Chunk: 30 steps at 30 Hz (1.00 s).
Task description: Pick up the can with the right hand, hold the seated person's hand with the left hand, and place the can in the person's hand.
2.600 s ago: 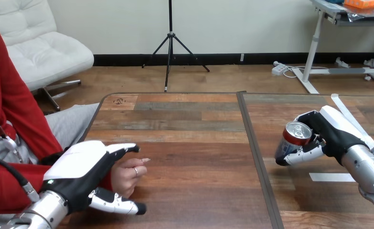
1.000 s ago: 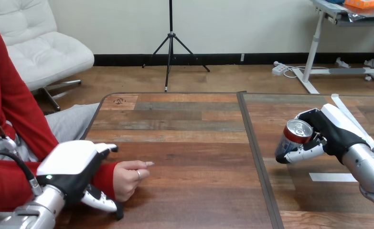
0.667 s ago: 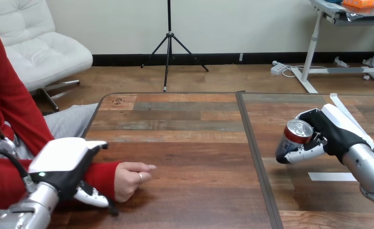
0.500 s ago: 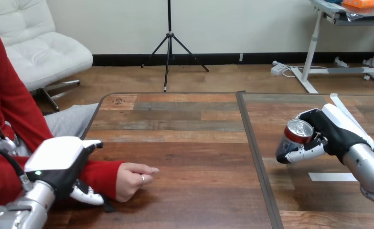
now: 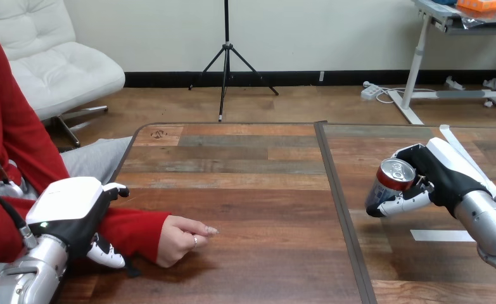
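Red-topped can (image 5: 392, 182) clasped in right robot hand (image 5: 445, 180) over right part of desk (image 5: 251, 190), base hidden. Left robot hand (image 5: 74, 215) open over person's red-sleeved forearm (image 5: 134, 228), fingers (image 5: 120, 188) mostly under shell (image 5: 68, 196). Wide bare wood between.

Left hand (image 5: 71, 218), right hand (image 5: 446, 176): black, white shells.

Wooden table (image 5: 245, 166), white tape strip (image 5: 440, 235)
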{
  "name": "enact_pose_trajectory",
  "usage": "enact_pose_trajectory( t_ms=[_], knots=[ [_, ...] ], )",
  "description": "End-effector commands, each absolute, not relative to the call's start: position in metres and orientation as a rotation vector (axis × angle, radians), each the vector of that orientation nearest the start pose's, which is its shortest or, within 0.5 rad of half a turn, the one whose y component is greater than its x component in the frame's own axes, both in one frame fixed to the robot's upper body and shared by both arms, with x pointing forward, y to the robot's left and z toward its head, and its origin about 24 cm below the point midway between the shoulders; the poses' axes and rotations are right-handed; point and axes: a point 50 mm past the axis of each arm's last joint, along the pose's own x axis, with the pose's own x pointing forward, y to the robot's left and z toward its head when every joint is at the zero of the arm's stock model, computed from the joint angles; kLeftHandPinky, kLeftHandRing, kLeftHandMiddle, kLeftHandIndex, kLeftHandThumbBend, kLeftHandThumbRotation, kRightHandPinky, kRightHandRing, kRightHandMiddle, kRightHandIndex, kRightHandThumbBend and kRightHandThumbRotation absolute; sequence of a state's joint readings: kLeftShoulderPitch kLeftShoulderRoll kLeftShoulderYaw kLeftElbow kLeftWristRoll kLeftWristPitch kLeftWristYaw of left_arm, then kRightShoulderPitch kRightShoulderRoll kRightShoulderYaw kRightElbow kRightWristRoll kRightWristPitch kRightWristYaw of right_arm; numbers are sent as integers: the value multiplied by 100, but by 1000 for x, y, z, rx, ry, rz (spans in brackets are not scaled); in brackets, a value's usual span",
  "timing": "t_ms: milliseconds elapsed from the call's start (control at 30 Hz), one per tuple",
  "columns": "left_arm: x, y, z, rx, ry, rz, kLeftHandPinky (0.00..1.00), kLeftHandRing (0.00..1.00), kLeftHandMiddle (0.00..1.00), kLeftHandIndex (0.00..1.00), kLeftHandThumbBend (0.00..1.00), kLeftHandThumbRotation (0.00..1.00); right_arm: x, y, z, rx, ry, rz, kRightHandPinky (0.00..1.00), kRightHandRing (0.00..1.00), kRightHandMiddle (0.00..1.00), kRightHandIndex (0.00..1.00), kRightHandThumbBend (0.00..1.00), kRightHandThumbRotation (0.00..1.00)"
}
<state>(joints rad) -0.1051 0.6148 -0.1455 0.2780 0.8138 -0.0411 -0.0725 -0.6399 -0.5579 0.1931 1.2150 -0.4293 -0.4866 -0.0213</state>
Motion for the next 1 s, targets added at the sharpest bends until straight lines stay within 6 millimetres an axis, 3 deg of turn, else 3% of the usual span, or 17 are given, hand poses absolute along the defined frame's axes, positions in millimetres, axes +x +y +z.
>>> enact_pose_trajectory(
  t_ms=[0,467,700,967],
  knots=[
    [277,255,42,1432,175,-206,78,78,78,78,90,8,351,-272,77,-978,16,107,34,37,42,44,80,0],
    [280,253,44,1414,167,-222,70,70,71,69,90,1,351,-273,78,-979,7,105,32,36,41,44,80,0],
    [281,251,44,1395,155,-248,58,63,66,66,90,0,352,-273,78,-970,22,101,33,37,42,44,79,0],
    [281,248,42,1368,149,-275,54,61,65,65,88,0,352,-273,78,-967,16,97,35,38,42,45,80,0]
  ],
)
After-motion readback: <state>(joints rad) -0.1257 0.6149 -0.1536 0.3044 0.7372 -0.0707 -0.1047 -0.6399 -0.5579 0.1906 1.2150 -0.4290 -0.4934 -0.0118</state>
